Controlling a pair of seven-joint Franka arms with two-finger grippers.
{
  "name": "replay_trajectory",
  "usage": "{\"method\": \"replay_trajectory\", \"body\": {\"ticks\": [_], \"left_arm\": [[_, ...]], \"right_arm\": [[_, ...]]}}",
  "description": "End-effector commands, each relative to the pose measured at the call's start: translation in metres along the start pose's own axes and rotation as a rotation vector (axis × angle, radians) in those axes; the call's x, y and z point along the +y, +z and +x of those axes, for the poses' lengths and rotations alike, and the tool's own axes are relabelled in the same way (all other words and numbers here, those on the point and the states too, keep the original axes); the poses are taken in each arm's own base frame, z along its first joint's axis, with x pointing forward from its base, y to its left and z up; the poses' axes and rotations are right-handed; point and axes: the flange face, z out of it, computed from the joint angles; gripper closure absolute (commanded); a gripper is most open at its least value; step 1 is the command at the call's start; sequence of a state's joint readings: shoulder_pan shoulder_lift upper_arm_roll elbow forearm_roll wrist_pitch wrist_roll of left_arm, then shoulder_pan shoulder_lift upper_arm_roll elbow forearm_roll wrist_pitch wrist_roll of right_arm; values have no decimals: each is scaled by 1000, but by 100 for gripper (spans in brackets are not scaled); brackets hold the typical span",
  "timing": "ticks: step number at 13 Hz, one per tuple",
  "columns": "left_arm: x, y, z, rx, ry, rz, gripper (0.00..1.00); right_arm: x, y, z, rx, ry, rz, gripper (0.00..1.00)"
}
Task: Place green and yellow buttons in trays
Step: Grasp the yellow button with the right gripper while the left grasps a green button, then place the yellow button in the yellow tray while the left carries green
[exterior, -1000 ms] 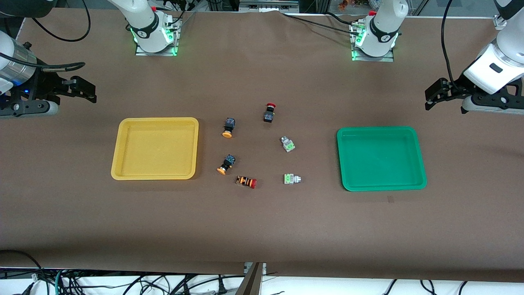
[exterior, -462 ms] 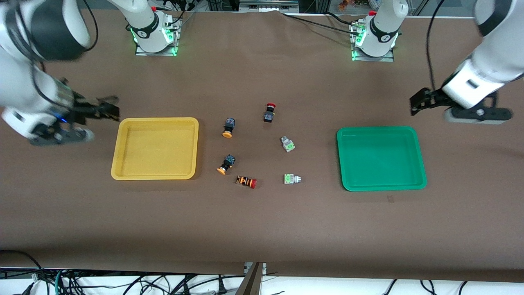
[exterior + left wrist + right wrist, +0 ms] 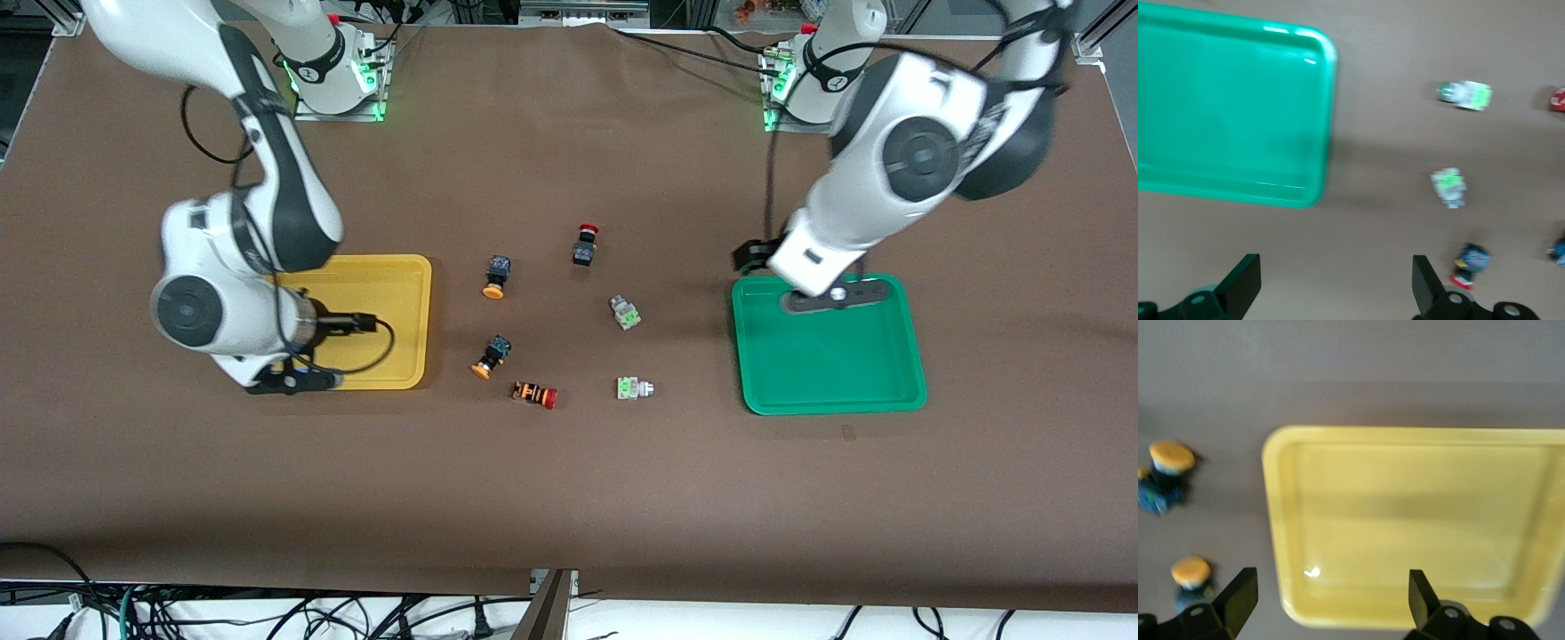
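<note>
Two yellow buttons (image 3: 493,277) (image 3: 490,356) lie beside the yellow tray (image 3: 425,320). Two green buttons (image 3: 626,313) (image 3: 634,388) lie between them and the green tray (image 3: 742,356). Both trays hold nothing. My right gripper (image 3: 356,322) hangs open and empty over the yellow tray; in its wrist view the gripper (image 3: 1328,607) shows with the tray (image 3: 1418,520) and both yellow buttons (image 3: 1168,470) (image 3: 1191,577). My left gripper (image 3: 751,256) is open and empty over the table, by the green tray's corner; in its wrist view the gripper (image 3: 1336,293) shows with the tray (image 3: 1225,107) and both green buttons (image 3: 1465,95) (image 3: 1449,188).
A black switch with a red cap (image 3: 584,244) lies farther from the front camera than the green buttons. An orange-and-black striped switch with a red cap (image 3: 535,394) lies beside the nearer yellow button. Brown cloth covers the table.
Both arms have swung in from the table's ends: the right gripper now hangs over the yellow tray, the left by the green tray's corner. The buttons and trays have not moved.
</note>
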State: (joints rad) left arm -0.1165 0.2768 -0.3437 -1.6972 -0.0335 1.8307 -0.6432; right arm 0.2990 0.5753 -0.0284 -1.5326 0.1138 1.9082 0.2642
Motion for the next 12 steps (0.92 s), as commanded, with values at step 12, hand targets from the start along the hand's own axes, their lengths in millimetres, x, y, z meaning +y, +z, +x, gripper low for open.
{"method": "replay_trajectory", "body": {"ticks": [12], "left_arm": [[132, 243, -3, -89, -228, -60, 0]], "right_arm": [[-167, 143, -18, 106, 460, 176, 0]]}}
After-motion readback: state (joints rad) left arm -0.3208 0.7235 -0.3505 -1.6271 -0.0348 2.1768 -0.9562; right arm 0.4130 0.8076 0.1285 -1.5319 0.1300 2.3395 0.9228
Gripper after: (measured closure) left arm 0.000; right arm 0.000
